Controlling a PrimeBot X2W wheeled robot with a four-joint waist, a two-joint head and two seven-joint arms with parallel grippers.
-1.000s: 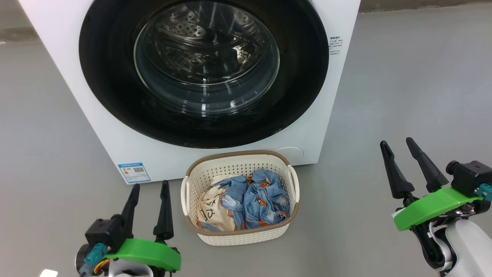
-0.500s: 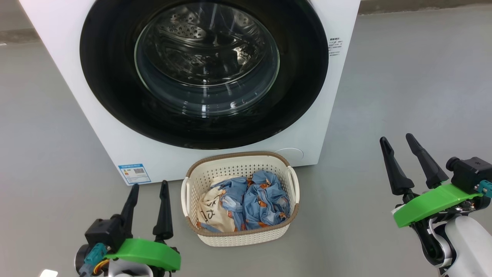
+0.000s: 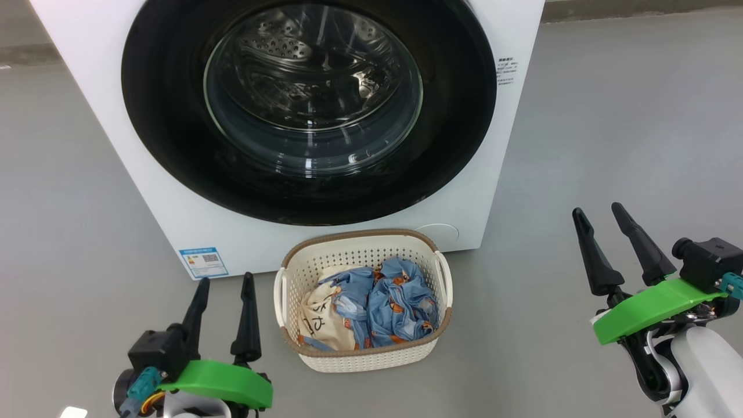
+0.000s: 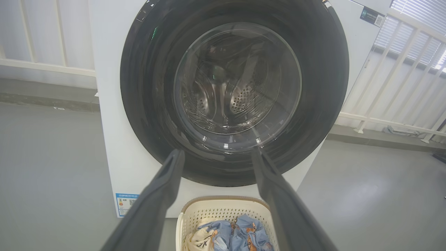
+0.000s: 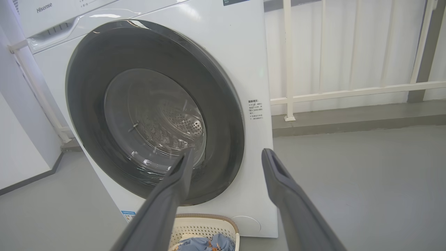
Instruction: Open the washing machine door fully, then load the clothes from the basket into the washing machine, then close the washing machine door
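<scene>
Plain smooth grey floor, nothing fancy. White railing with upright bars runs along the floor's far edge on a raised grey kerb, pale panelling behind it, and slatted blinds sit high in the right corner of the left wrist view. White wall with dark skirting closes the floor's left edge in the right wrist view.
</scene>
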